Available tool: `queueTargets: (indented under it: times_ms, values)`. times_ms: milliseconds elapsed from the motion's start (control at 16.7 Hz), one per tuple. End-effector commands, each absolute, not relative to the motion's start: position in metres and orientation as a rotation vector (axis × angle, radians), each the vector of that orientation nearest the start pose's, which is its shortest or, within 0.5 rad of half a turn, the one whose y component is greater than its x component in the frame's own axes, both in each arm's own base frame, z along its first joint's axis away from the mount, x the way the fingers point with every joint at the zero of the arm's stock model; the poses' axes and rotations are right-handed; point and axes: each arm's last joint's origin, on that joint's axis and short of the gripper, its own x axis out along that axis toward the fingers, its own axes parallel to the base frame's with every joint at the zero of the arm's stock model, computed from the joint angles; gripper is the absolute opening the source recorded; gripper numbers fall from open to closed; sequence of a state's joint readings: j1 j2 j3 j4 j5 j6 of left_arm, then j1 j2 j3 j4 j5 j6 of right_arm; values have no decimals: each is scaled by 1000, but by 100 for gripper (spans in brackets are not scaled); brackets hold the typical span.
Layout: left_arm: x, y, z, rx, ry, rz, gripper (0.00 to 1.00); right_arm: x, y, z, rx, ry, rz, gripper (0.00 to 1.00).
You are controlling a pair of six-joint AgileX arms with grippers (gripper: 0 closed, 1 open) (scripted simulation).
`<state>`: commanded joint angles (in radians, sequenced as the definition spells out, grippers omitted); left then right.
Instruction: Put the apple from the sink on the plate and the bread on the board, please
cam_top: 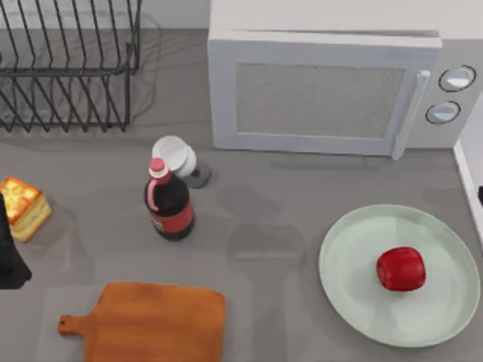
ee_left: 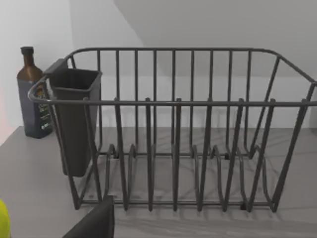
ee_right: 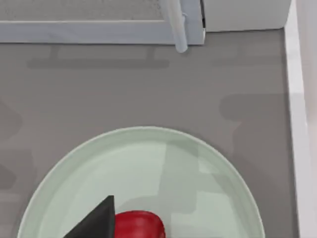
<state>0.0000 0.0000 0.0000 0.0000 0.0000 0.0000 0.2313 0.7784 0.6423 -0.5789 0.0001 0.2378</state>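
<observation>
Apple [cam_top: 401, 268] is sitting on the mint plate [cam_top: 355, 294], lower right of the top view. Bread [cam_top: 23, 207] is at the far left edge on the counter, with the board [cam_top: 155, 323] bottom left, well apart. Can't tell either claw's state, honestly. Cola bottle [cam_top: 168, 204] stands mid-frame.

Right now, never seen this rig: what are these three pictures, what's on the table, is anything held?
It is a simulated pair of AgileX arms at a kitchen counter. One picture looks down from above; the other two come from cameras on each wrist.

The apple already lies on the plate. The bread sits at the left edge, not on the board. Also there: a cola bottle, a microwave and a dish rack.

The left wrist camera faces the rack, with a dark bottle beside it. The right wrist camera looks down on plate and apple. No pincer is seen holding anything.
</observation>
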Motion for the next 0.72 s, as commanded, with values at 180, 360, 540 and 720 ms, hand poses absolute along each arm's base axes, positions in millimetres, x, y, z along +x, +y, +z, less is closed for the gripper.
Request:
queueTargets:
  times_ms: [180, 360, 540, 720]
  values:
    - [106, -1, 160, 0, 0, 0, 100, 127, 19, 224, 119, 443, 115, 100]
    - [106, -1, 160, 0, 0, 0, 100, 110, 8, 195, 72, 209, 70, 100]
    - [106, -1, 160, 0, 0, 0, 100, 106, 1, 170, 24, 61, 24, 100]
    - [106, -1, 160, 0, 0, 0, 100, 106, -1, 160, 0, 0, 0, 100]
